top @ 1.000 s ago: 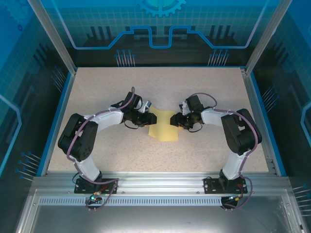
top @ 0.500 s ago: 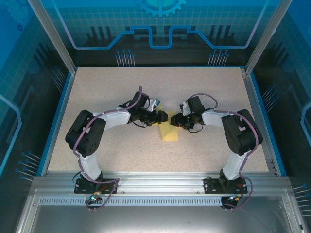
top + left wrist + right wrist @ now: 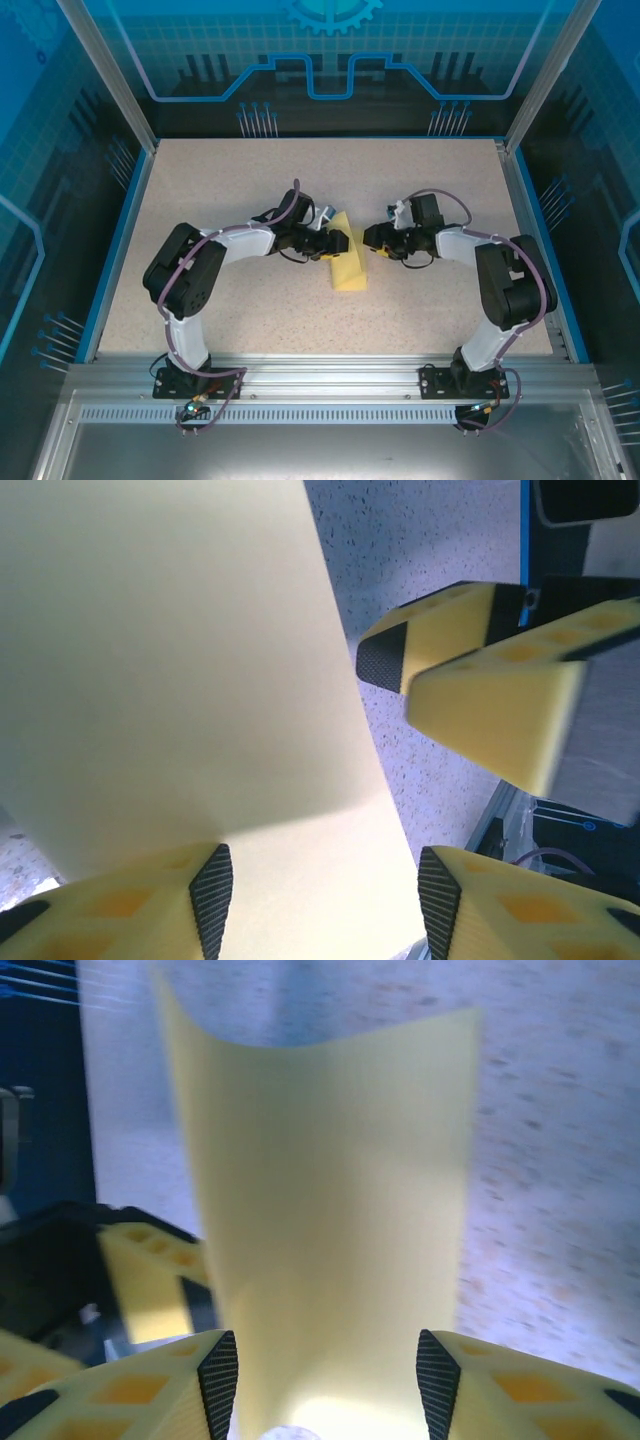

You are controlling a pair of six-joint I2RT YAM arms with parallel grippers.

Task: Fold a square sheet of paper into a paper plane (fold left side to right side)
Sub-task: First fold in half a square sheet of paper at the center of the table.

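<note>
Pale-yellow paper stands half-folded, its raised edge between the left gripper and right gripper, both unclenched, on an open table.

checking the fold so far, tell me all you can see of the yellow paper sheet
The square sheet of paper is thin, plain, pale yellow and matte. Part of it lies on the speckled table and the rest curls up over it, not creased flat. The left gripper and right gripper flank it, jaws open. Whether they touch it is unclear.
</note>
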